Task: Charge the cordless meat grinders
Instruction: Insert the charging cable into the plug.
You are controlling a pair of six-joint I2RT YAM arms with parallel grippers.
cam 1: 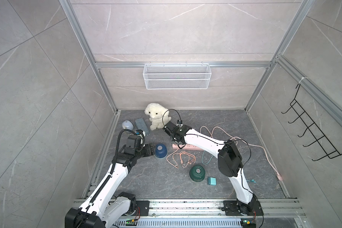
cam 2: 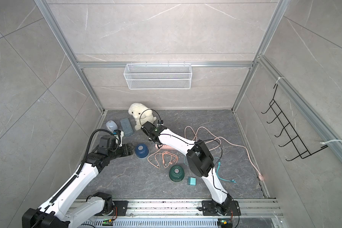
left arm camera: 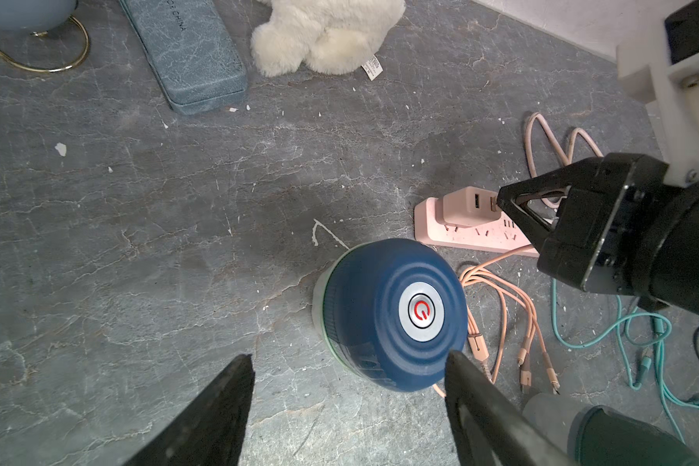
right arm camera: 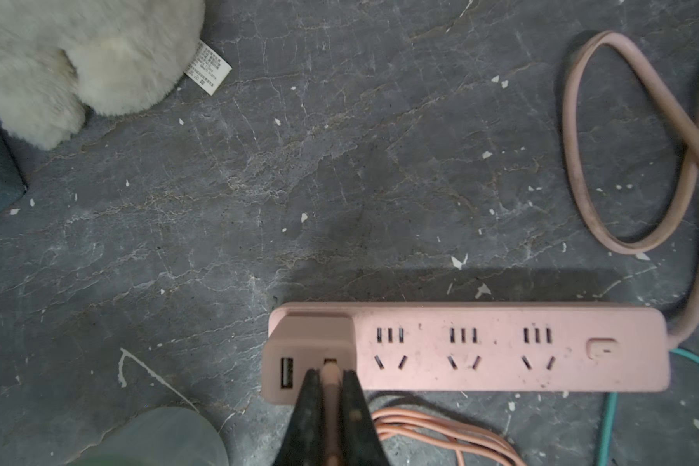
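The peach cable plug (right arm camera: 330, 364) is clamped by the right gripper (right arm camera: 330, 374) at the pink plastic adapter (right arm camera: 299, 343), while the left gripper (left arm camera: 348, 356) is spread open beside the navy dome-shaped grinder (left arm camera: 380, 290).

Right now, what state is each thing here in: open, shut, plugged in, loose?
left tool, open, beside the navy grinder, not gripping.
right tool, shut on the orange cable plug.
orange cable plug, at the pink adapter's port.
pink adapter, plugged into the power strip.
navy grinder, upright, no cable seen attached.
green grinder, upright, no cable seen attached.
teal adapter, loose, unplugged.
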